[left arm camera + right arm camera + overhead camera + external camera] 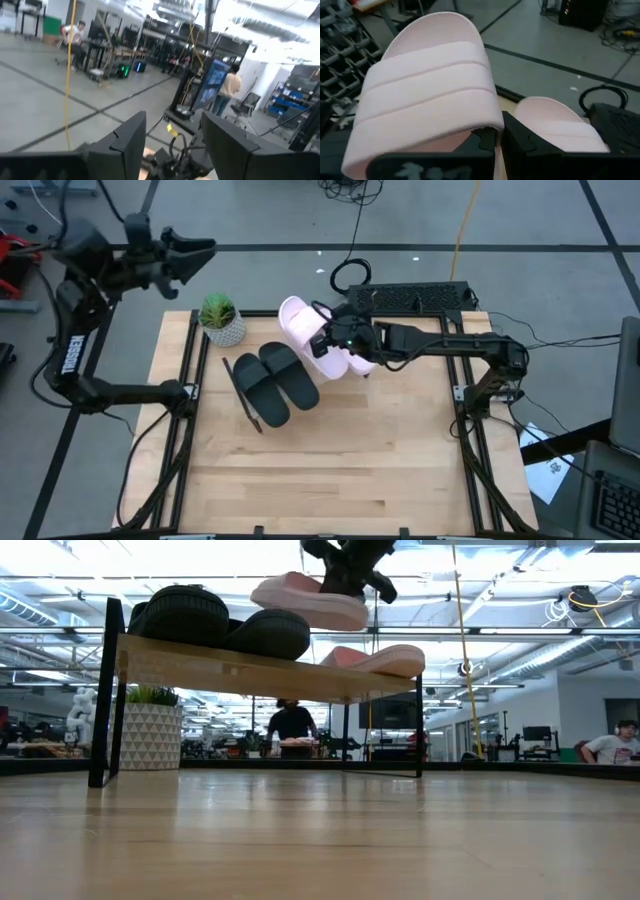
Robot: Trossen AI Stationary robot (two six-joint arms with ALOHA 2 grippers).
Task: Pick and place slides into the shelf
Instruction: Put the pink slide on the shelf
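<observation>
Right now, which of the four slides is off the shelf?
The pink slide in the right pincer, lifted above the shelf. The other pink slide and both black ones rest on it.

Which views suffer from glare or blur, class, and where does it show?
Low view: bright ceiling lights wash out the top, leaving the shelf and black slides dark against them. Left wrist view: the room looks soft and smeared. Right wrist view: the held pink slide is sharp.
</observation>
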